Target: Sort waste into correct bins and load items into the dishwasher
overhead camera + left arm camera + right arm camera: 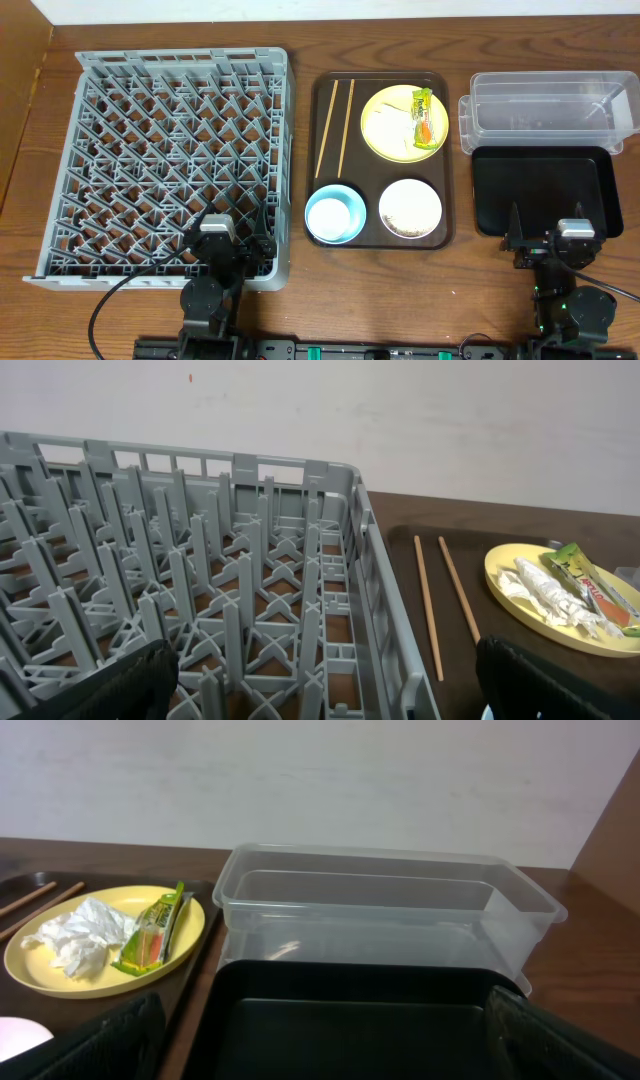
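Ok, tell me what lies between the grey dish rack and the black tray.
The dark-brown serving tray, carrying the chopsticks, yellow plate, light-blue bowl and white bowl; the overhead view shows it.

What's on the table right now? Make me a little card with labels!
rack: grey dish rack, nothing in it
brown tray: holds plate, chopsticks, blue bowl, white bowl
plate: yellow, with tissue and snack wrapper on it
bins: clear tub and black tray, both empty
left pincer: open, holding nothing, at the rack's near corner
right pincer: open, holding nothing, at the black tray's near edge
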